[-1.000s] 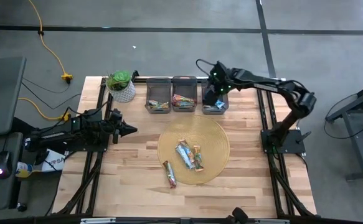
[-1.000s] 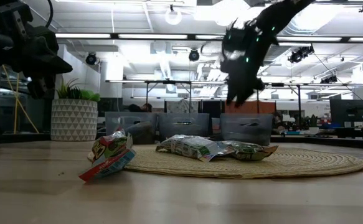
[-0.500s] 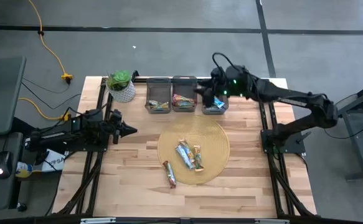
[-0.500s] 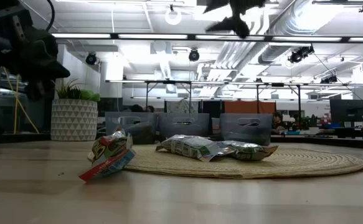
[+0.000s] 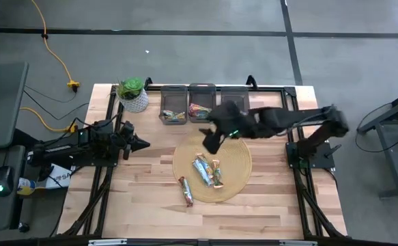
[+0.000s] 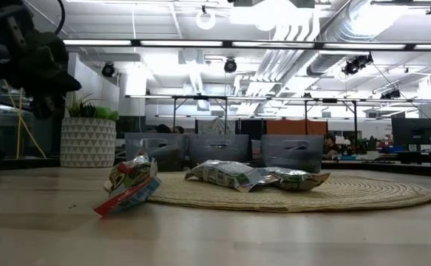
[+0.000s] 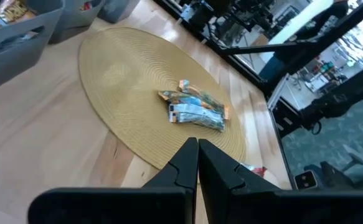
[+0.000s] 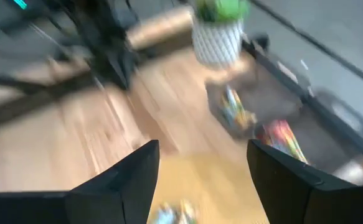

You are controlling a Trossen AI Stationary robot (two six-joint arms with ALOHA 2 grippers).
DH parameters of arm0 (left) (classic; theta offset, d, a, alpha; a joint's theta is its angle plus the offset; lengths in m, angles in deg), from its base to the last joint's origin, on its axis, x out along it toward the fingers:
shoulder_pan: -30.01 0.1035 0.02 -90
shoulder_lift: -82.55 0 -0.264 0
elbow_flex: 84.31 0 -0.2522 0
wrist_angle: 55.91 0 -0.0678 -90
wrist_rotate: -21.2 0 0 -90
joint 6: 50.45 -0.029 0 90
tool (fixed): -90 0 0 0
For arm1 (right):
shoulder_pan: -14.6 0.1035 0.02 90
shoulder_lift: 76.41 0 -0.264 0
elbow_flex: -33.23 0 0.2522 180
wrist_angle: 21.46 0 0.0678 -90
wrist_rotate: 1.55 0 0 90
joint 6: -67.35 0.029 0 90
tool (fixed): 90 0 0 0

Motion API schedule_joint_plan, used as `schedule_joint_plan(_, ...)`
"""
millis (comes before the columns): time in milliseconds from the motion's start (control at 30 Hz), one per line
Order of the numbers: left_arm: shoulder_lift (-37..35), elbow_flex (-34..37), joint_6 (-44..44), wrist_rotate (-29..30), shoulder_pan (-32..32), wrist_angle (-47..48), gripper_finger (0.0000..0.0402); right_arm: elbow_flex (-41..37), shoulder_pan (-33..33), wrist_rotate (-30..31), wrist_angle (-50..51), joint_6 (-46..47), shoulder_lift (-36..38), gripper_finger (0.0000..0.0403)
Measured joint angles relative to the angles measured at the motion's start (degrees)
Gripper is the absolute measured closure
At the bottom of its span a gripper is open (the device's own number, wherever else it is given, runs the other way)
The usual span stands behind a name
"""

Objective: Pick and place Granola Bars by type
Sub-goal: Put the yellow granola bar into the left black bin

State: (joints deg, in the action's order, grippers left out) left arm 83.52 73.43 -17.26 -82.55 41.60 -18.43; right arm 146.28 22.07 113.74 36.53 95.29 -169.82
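Note:
Three light, multicoloured granola bars (image 5: 208, 171) lie side by side on a round woven mat (image 5: 239, 160); they also show in the left wrist view (image 7: 193, 109) and the low view (image 6: 252, 176). A red-brown bar (image 5: 186, 191) lies on the bare table just off the mat's near-left rim (image 6: 130, 185). More bars lie in the grey bins. My right gripper (image 5: 212, 142) hangs open above the mat's far-left part, its fingers spread wide in its wrist view (image 8: 203, 180). My left gripper (image 5: 144, 143) waits shut over the table's left side, pointing toward the mat (image 7: 198, 155).
Three grey bins stand in a row at the far edge: left bin (image 5: 162, 102), middle bin (image 5: 202, 89), right bin (image 5: 235, 89) partly under my right arm. A potted plant (image 5: 132, 94) stands left of the bins. Bare wood lies near and left of the mat.
My right gripper has swung away from above the right bin, toward the table's near edge and left, and now hangs over the mat's far-left part. It has risen out of the low view. The bars on the mat and table have not moved.

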Motion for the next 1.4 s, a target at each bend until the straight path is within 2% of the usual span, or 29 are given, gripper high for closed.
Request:
schedule_joint_plan(167,0.0,0.0,-0.2,-1.7,0.0,-0.2,0.0392,18.0,2.1,-0.7,26.4,12.3,-14.1,0.0176)
schedule_joint_plan(267,0.0,0.0,-1.2,-2.3,0.0,-0.2,0.0392,25.1,1.9,-6.5,40.2,25.0,-21.8,0.0176)
schedule_joint_plan(333,0.0,0.0,-1.6,-2.5,0.0,-0.2,0.0392,27.2,1.5,-11.2,45.4,32.3,-25.8,0.0176)
schedule_joint_plan(433,0.0,0.0,-1.7,-2.5,0.0,-0.2,0.0392,26.5,1.4,-16.2,44.0,36.4,-29.2,0.0176)
schedule_joint_plan(733,0.0,0.0,-1.7,-6.2,0.0,-1.3,0.0392,16.6,2.2,-19.3,38.5,49.8,-30.9,0.0176)
schedule_joint_plan(1033,0.0,0.0,-1.7,-9.4,0.0,-1.3,0.0392,7.6,5.2,-22.2,28.3,55.1,-30.9,0.0173)
schedule_joint_plan(1400,0.0,0.0,-3.0,-9.5,0.0,-1.3,0.0392,0.9,7.4,-25.1,24.4,59.1,-30.9,0.0173)
